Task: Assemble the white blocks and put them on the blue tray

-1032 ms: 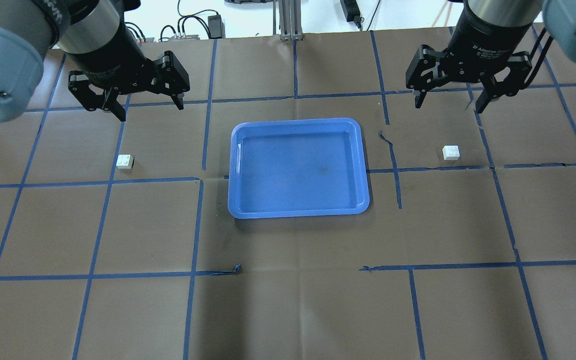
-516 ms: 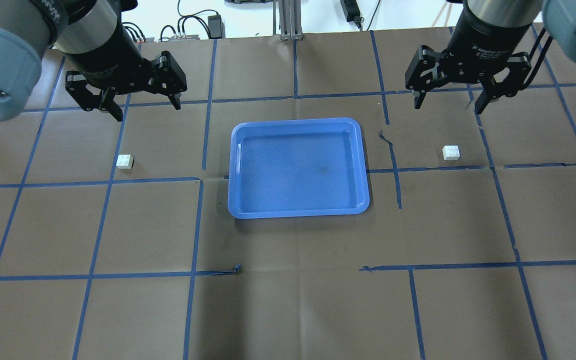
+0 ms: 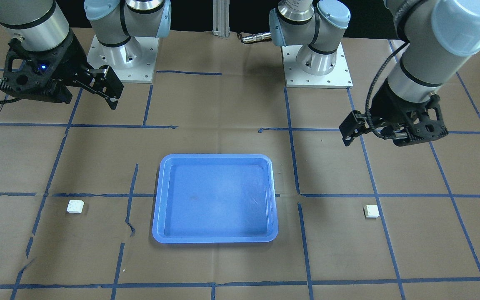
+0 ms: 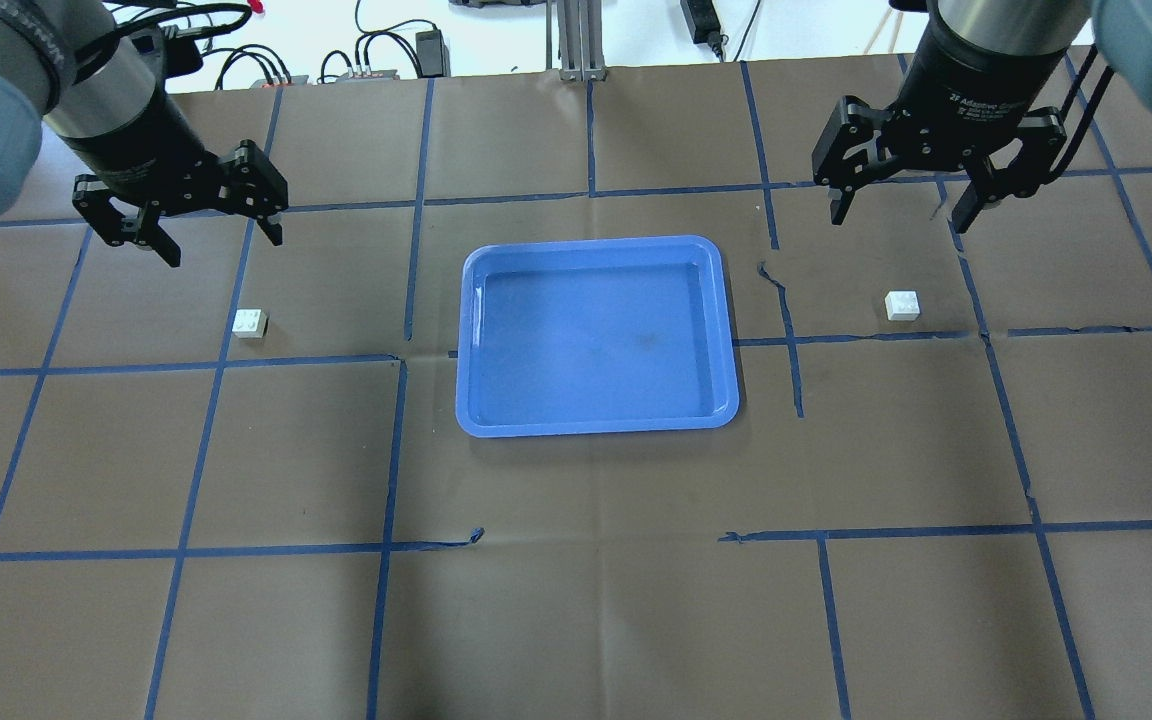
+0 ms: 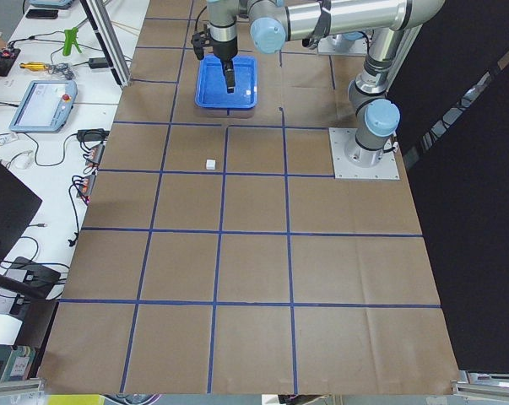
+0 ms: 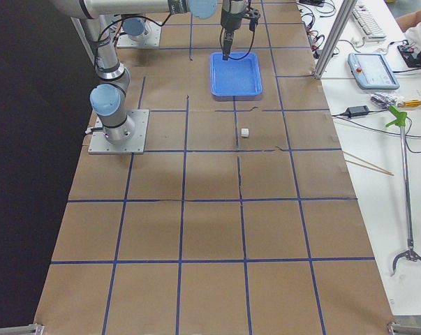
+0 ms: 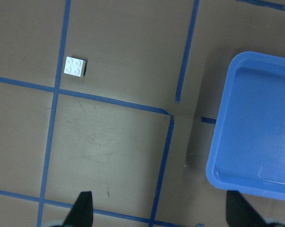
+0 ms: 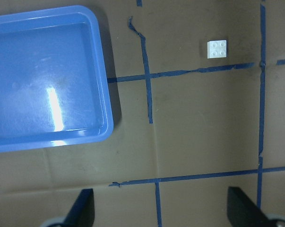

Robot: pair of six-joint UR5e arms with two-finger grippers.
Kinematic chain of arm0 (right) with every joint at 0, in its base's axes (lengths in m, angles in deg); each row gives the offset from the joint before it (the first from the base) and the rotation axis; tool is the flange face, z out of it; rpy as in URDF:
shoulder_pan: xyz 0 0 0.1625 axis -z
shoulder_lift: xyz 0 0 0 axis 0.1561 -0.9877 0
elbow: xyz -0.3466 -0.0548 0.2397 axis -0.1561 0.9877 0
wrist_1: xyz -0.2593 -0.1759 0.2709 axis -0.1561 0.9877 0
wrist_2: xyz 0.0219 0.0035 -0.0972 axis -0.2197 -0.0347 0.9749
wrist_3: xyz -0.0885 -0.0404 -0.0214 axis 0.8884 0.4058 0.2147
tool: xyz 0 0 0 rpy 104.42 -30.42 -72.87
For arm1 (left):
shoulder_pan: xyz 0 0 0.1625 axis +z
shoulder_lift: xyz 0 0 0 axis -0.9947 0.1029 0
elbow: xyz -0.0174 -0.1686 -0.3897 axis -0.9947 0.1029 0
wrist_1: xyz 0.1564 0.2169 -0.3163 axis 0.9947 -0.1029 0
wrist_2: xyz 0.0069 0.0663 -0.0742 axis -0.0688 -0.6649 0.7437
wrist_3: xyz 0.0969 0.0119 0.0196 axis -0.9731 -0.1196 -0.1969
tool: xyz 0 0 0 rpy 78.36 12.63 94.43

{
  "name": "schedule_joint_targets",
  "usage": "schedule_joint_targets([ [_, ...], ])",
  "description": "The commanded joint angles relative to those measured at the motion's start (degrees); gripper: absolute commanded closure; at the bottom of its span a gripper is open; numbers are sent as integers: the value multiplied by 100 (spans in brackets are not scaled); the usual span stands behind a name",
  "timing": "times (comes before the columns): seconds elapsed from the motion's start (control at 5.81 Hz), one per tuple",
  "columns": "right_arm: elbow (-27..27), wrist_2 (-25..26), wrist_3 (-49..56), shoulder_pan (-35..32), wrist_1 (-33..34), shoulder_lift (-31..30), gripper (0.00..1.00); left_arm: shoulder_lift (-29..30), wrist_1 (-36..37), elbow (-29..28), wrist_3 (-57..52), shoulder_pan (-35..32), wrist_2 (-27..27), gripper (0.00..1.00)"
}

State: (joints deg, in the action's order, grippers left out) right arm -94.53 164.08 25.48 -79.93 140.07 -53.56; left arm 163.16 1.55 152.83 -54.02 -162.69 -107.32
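Observation:
The blue tray (image 4: 596,428) lies empty at the table's middle. One white block (image 4: 250,323) sits on the brown paper left of the tray. It shows studs up in the left wrist view (image 7: 75,66). The other white block (image 4: 902,305) sits right of the tray and shows in the right wrist view (image 8: 217,48). My left gripper (image 4: 224,248) is open and empty, above the table just behind the left block. My right gripper (image 4: 898,218) is open and empty, hovering behind the right block.
Blue tape lines (image 4: 406,270) form a grid on the brown paper. The two arm bases (image 3: 317,62) stand at the robot's side. Cables and a power brick (image 4: 431,45) lie beyond the far edge. A bench with a tablet (image 5: 43,105) runs along that side.
My left gripper has moved left and lower, closer to the left block, still open. My right gripper has barely moved. Blocks and tray have not moved.

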Motion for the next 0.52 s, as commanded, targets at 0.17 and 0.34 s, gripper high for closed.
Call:
schedule_joint_targets([
  [0.17, -33, 46, 2746, 84, 93, 10, 0, 1025, 1833, 761, -1216, 774, -43, 1],
  [0.34, -42, 63, 4338, 224, 303, 27, 0, 1482, 2684, 1042, -1323, 828, -51, 1],
])
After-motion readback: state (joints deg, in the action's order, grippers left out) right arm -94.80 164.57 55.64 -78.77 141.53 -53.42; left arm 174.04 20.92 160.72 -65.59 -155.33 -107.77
